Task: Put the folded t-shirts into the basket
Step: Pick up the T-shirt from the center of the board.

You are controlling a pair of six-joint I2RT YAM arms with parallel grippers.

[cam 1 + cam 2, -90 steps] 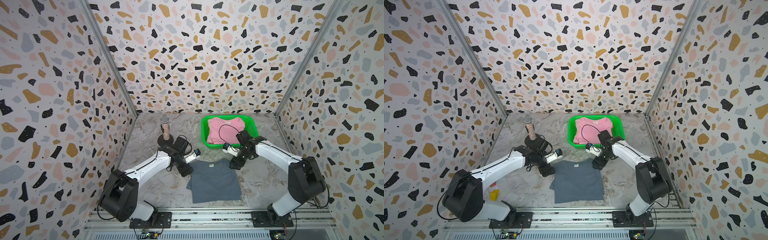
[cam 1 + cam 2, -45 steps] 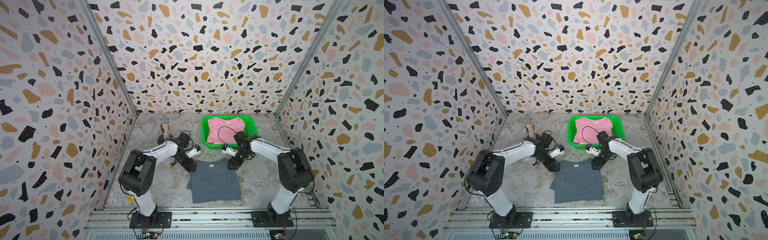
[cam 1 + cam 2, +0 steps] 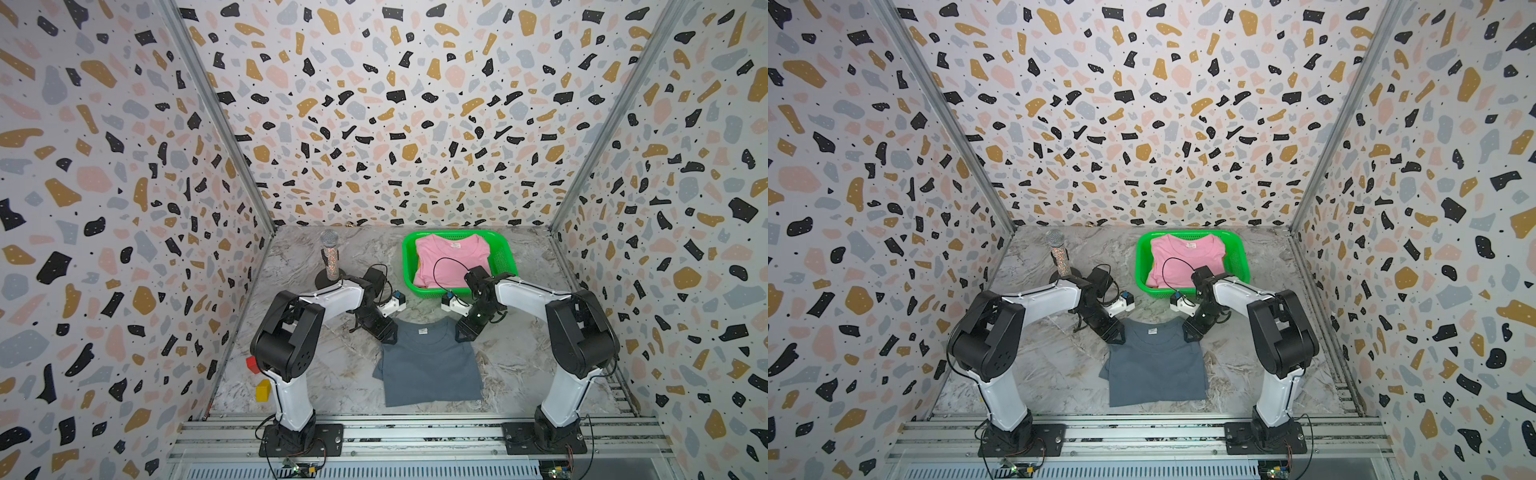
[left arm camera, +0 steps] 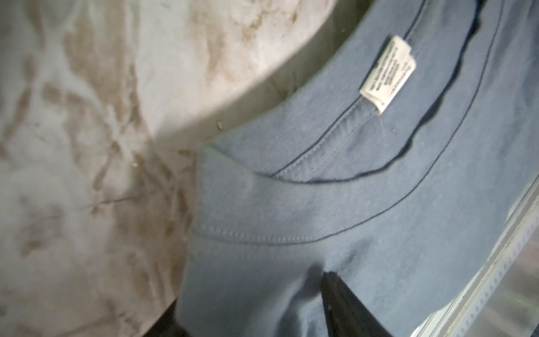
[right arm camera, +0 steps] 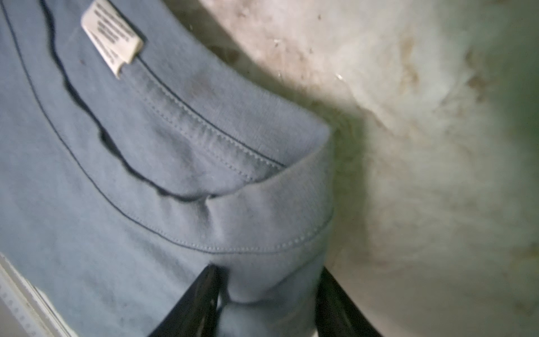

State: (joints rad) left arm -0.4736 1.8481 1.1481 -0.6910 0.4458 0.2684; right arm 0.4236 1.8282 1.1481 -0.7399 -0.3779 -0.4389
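A slate grey-blue folded t-shirt (image 3: 430, 365) (image 3: 1156, 370) lies flat on the marble table, collar toward the basket. My left gripper (image 3: 388, 334) (image 4: 253, 294) is down on its far left corner. The fingers still stand apart, with cloth (image 4: 350, 218) between them. My right gripper (image 3: 464, 332) (image 5: 268, 270) is down on the far right corner, also open, and a bulge of cloth (image 5: 131, 175) fills the gap between its fingers. The green basket (image 3: 409, 266) (image 3: 1142, 266) stands behind, with a light pink t-shirt (image 3: 449, 259) (image 3: 1183, 259) on top inside it.
A microphone on a round black stand (image 3: 330, 257) rises behind the left arm. A red block (image 3: 251, 363) and a yellow block (image 3: 262, 390) lie by the left arm's base. Patterned walls close in the table on three sides.
Both arms have reared up at the shoulders and pressed their grippers down on the shirt's far corners. Both pairs of jaws have narrowed on the cloth. The shirt has not moved.
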